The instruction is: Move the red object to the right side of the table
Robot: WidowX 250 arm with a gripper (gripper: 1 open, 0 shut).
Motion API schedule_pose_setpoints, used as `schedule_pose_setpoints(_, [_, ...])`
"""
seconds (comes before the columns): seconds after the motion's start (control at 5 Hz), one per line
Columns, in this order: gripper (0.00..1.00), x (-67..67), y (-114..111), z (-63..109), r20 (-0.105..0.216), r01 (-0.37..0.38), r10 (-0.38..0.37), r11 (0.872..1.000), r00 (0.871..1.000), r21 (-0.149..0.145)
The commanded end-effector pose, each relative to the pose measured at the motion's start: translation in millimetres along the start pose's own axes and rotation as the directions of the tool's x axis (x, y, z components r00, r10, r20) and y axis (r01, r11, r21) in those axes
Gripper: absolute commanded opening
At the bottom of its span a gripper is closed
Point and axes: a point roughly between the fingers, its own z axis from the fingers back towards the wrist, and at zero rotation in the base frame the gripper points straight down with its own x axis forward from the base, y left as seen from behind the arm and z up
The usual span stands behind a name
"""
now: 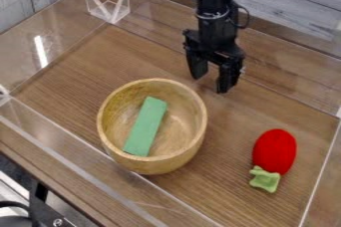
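Observation:
The red object, a small rounded toy fruit with a light green leafy stem, lies on the table at the front right, close to the clear wall. My gripper hangs pointing down over the middle back of the table, just behind the wooden bowl's far rim. Its two dark fingers stand apart and hold nothing. The gripper is well up and left of the red object, with bare wood between them.
A round wooden bowl holding a flat green block sits at the front centre. Low clear acrylic walls border the table. A small clear stand is at the back left corner.

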Motion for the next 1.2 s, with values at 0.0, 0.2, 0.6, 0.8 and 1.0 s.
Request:
schedule_pose_setpoints(0.0, [0.00,4.2,-2.4,29.3,0.078,0.082,-0.084,0.996,0.993,0.023])
schedule_pose_setpoints(0.2, [1.00,1.5,1.7,29.7,0.072,0.159,-0.159,0.987,0.985,0.006])
schedule_pose_setpoints(0.6, [1.00,-6.2,-17.9,22.7,0.081,0.105,-0.105,0.994,0.991,0.001])
schedule_pose_setpoints(0.8, [1.00,-6.1,-24.7,18.9,0.086,0.065,-0.065,0.998,0.994,0.003])
schedule_pose_setpoints(1.0, [1.00,-5.9,-30.8,16.9,0.093,0.025,-0.025,1.000,0.995,0.006])
